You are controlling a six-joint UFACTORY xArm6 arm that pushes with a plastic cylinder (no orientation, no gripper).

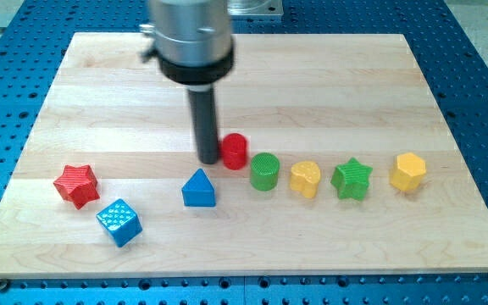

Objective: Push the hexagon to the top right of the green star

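**A:** Where's my tip (207, 159) sitting?

**B:** It's touching the red cylinder (234, 151) from the left. No jaws here, just a bare rod, so nothing's opening or clamping.

**A:** And the yellow hexagon (407, 171)?

**B:** Far right, just right of the green star (352, 179), well apart from the tip.

**A:** I'm planning to circle near-side and nudge it farther back, gently.

**B:** Wooden board (329, 76) is giving room there; blue perforated table (481, 102) lies beyond.

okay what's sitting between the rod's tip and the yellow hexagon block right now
In the camera view, four blocks lie between my tip and the yellow hexagon block: the red cylinder right beside my tip, then the green cylinder, the yellow heart-shaped block and the green star.
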